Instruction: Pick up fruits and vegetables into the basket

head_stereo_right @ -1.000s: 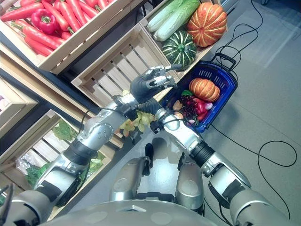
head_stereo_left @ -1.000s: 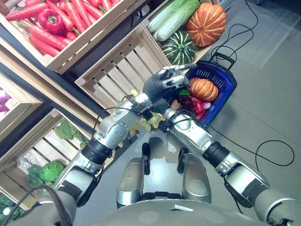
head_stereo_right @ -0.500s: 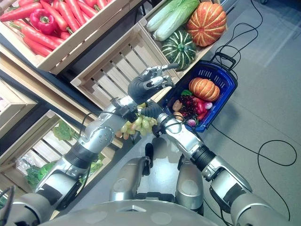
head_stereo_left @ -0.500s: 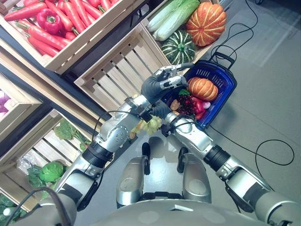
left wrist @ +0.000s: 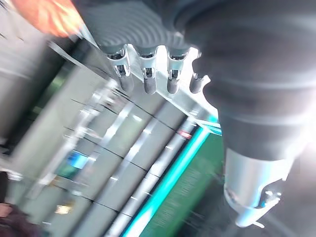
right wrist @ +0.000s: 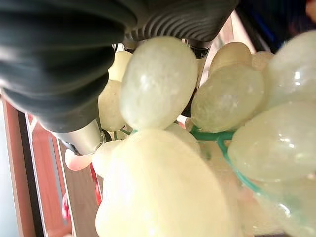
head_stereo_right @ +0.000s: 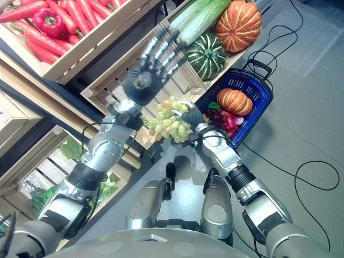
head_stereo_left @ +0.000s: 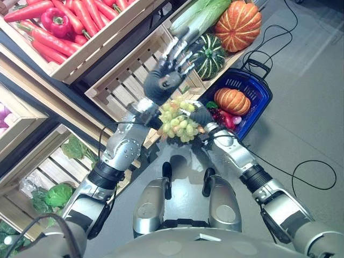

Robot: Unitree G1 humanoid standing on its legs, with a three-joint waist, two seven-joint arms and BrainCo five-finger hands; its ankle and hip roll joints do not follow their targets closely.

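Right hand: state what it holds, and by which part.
The right hand holds the green grape bunch, fingers curled around its grapes and stem. The left hand is open, empty.

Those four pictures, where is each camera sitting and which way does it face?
Left eye view: on the head, looking down at the grapes, blue basket and wooden crates; both arms show, left hand raised.
Right eye view: beside it, facing the same scene; right hand at the grapes.
Left wrist view: on the left wrist, looking along straight fingers at blurred surroundings.
Right wrist view: on the right wrist, against the grapes.
Shared: both eye views and the right wrist view show the grapes.
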